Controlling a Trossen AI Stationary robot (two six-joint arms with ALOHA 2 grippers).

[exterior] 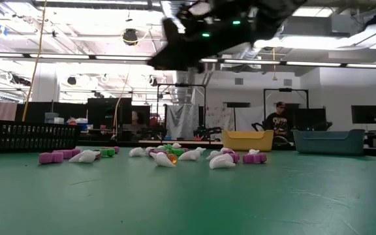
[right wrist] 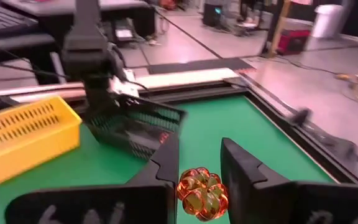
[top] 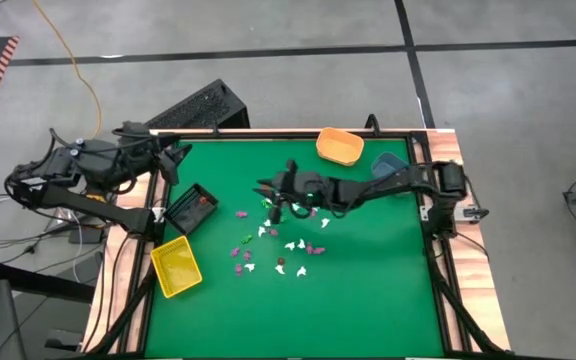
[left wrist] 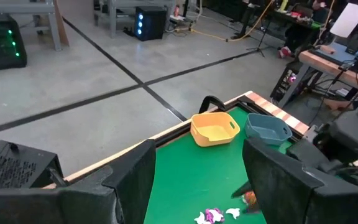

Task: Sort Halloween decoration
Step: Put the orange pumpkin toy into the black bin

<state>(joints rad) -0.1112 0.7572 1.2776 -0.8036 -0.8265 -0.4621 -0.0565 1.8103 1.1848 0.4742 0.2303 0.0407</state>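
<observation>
Right jaws: the right gripper (right wrist: 199, 180) was up above the middle of the green surface (top: 368, 290), and its jaws were narrow, pinching a little orange pumpkin trinket (right wrist: 202, 193).
Where the trinket was: it sat right between the two fingers, lifted off the surface.
Way to go: the black bin (right wrist: 135, 127) lay straight ahead of the jaws, with the yellow bin (right wrist: 23, 134) just beside it. I think the pumpkin was meant for the black bin, which seemed to hold something reddish already.
Other trinkets: the white, purple and green trinkets (top: 283, 248) lay in a loose pile on the surface, below and a bit behind the right gripper.
Left jaws: the left gripper (top: 173, 160) waited at the far left edge with its jaws wide and nothing in them.
Nearer arm: the left arm was closer to the black bin, but the right arm had the pumpkin.
Far bins: the orange bin (top: 339, 146) and blue bin (top: 388, 165) sat at the back edge.
</observation>
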